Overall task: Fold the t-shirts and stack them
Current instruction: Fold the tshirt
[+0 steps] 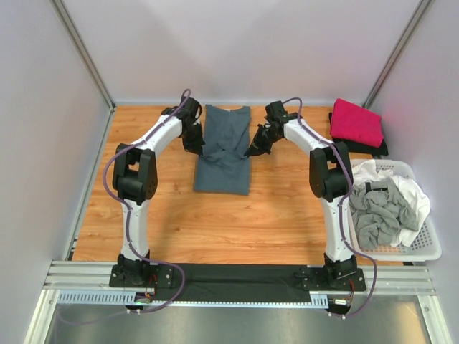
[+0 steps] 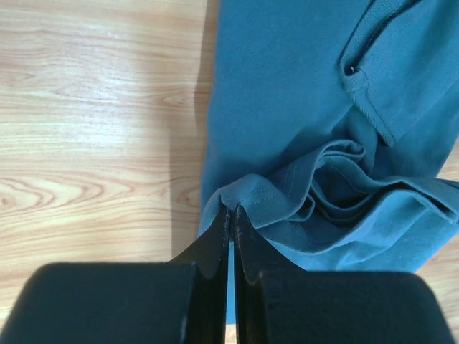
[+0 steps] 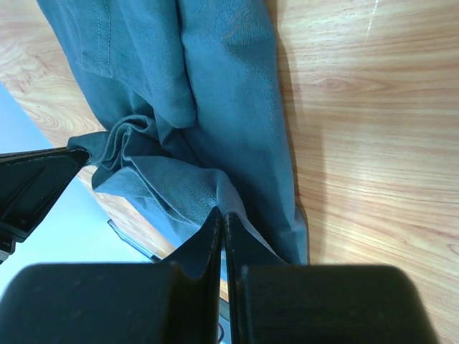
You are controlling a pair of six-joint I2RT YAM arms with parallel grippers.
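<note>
The slate blue-grey t-shirt (image 1: 224,147) lies lengthwise on the wooden table, sleeves folded in, its middle bunched and lifted. My left gripper (image 1: 199,149) is shut on the shirt's left edge (image 2: 244,197); my right gripper (image 1: 250,150) is shut on its right edge (image 3: 222,193). Both hold the hem fold a little above the table. A folded magenta-pink t-shirt (image 1: 356,122) rests on a black one (image 1: 380,149) at the back right. Light grey (image 1: 376,215) and white (image 1: 409,192) shirts lie crumpled in the basket.
The white lattice basket (image 1: 423,251) stands at the right edge, close to the right arm's base. Grey walls enclose the table at left, back and right. Bare wood (image 1: 215,222) lies in front of the blue-grey shirt.
</note>
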